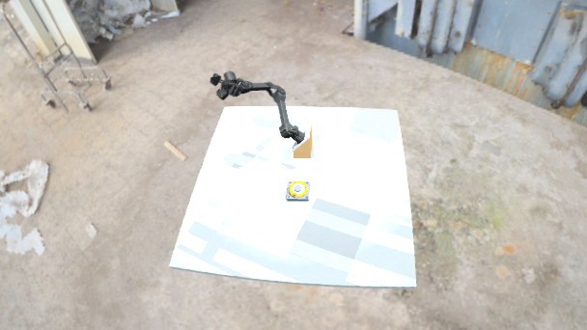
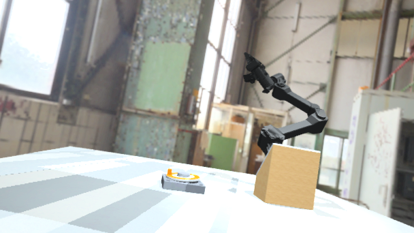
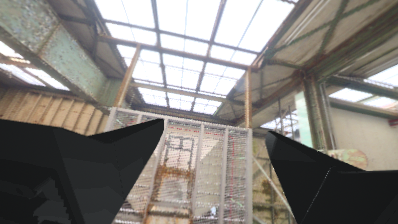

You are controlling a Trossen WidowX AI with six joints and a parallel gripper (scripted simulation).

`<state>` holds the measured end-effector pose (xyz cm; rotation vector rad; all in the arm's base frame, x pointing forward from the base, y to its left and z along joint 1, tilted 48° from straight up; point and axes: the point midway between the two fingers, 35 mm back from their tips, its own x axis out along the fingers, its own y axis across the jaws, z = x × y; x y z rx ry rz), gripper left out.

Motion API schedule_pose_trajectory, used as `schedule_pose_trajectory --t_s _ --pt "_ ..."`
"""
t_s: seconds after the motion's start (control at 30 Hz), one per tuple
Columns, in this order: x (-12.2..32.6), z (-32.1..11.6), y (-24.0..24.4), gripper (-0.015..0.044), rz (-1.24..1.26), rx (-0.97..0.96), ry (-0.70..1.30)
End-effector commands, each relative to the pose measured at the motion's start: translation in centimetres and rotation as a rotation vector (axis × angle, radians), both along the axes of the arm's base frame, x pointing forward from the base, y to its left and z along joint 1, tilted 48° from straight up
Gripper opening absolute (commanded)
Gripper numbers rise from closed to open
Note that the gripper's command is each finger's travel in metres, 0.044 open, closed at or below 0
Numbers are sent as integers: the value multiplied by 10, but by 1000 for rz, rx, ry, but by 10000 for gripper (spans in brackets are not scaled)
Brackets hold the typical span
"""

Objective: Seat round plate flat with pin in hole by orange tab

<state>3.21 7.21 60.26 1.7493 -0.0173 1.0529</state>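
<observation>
Claw [image 2: 249, 65] raised, spread wide, gripping nothing, well apart from yellow plate [image 1: 297, 189] on grey base [image 2: 183, 184].

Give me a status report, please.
Claw open, empty, raised high, aimed upward. Plate on base, untouched. Nothing blocks the way.

Arm [image 2: 299, 126] raised high, gripper [image 2: 250, 66] wide open, pointing upward.

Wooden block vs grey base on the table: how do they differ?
The wooden block is tall, tan and wedge-like, with a slanted face; the grey base is low, flat and square. The block carries the arm's mount on top; the base carries the yellow-orange round plate. The block is far bulkier than the base. Both rest on the white table, apart from each other.
</observation>
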Motion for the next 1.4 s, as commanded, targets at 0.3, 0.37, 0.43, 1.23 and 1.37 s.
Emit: schedule_pose_trajectory --t_s 0.3,0.37,0.43,1.23,1.37 --pt "143 -37 -19 137 -221 -119 242" --pt "187 -60 -23 85 -293 -176 345" --pt "229 -89 -27 32 -362 -248 452" --pt "380 -467 -41 0 -511 -1769 1293" --pt "369 -512 -45 0 -406 -2071 1333"
